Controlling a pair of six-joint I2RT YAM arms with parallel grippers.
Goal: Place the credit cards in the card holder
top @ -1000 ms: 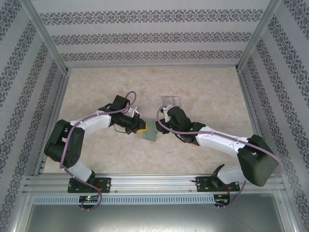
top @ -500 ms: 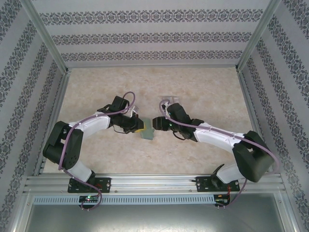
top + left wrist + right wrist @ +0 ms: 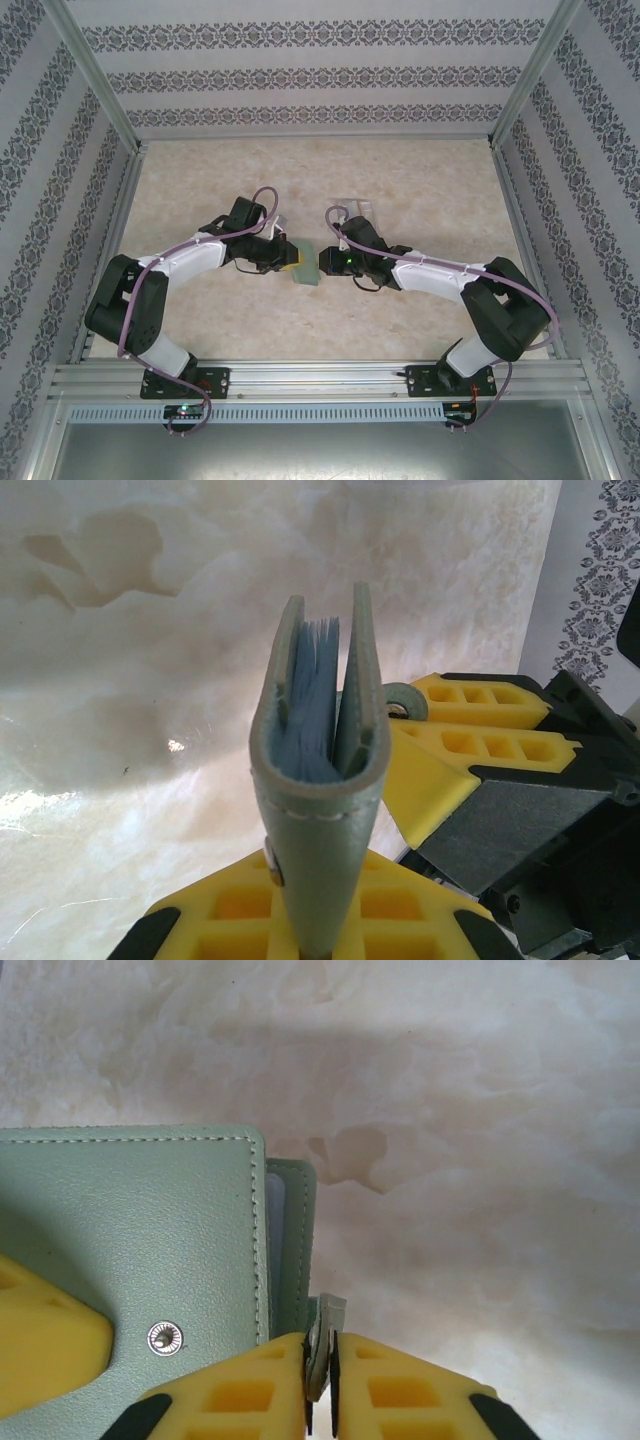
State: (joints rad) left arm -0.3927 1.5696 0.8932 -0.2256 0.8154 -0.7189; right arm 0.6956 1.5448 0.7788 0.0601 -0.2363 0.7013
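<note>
The sage-green card holder (image 3: 307, 277) hangs over the middle of the table, folded, with my left gripper (image 3: 290, 262) shut on its spine. In the left wrist view the card holder (image 3: 320, 780) stands edge-on above my left gripper (image 3: 320, 925), its bluish inner sleeves showing. My right gripper (image 3: 320, 1370) is shut on a small green flap (image 3: 328, 1312) at the card holder's (image 3: 130, 1220) edge, beside its snap stud (image 3: 165, 1338). In the top view the right gripper (image 3: 325, 262) meets the holder from the right. The credit cards (image 3: 353, 206) lie pale and flat on the table behind the right wrist.
The marble-patterned table (image 3: 420, 180) is fenced by patterned walls (image 3: 320, 70) and aluminium rails (image 3: 320, 378) at the near edge. The right gripper's yellow fingers (image 3: 480, 730) crowd the holder's right side; a left finger (image 3: 40, 1345) presses its cover.
My right gripper has moved down a little at the card holder, shutting on its flap. The left arm has held the holder nearly still.
</note>
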